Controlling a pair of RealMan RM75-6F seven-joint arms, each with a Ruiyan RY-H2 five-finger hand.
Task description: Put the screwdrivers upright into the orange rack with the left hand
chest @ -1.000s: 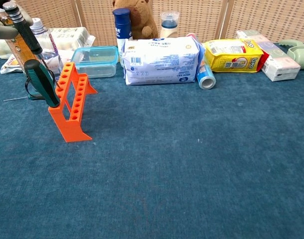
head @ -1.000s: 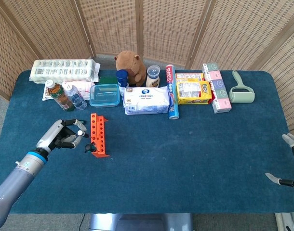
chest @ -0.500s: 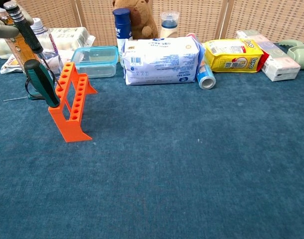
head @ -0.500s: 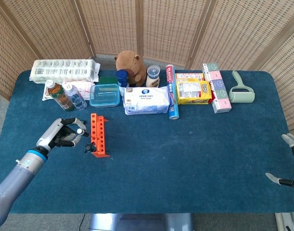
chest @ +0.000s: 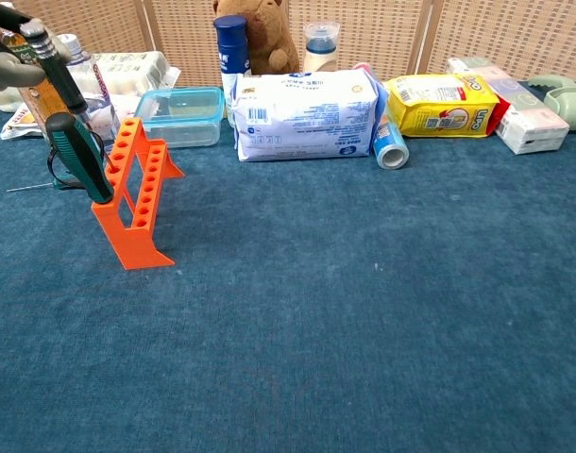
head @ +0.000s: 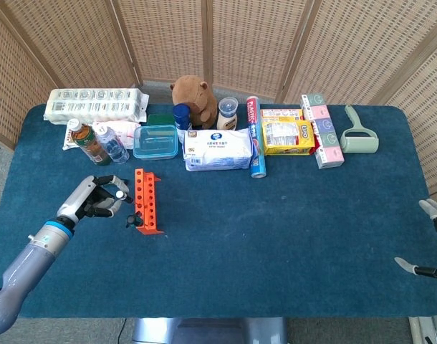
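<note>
Behind blue table (head: 290, 236), wicker screen (head: 204, 36)

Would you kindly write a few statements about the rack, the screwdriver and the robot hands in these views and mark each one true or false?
1. The orange rack stands on the blue table. True.
2. The green-handled screwdriver lies flat on the table far from the rack. False: it leans tilted against the rack's left side.
3. The left robot hand is beside the rack, on its left. True.
4. The right robot hand holds a screwdriver. False: it holds nothing, fingers apart, at the table's right edge.
5. The clear blue-lidded container sits in front of the rack. False: it sits behind it.
</note>
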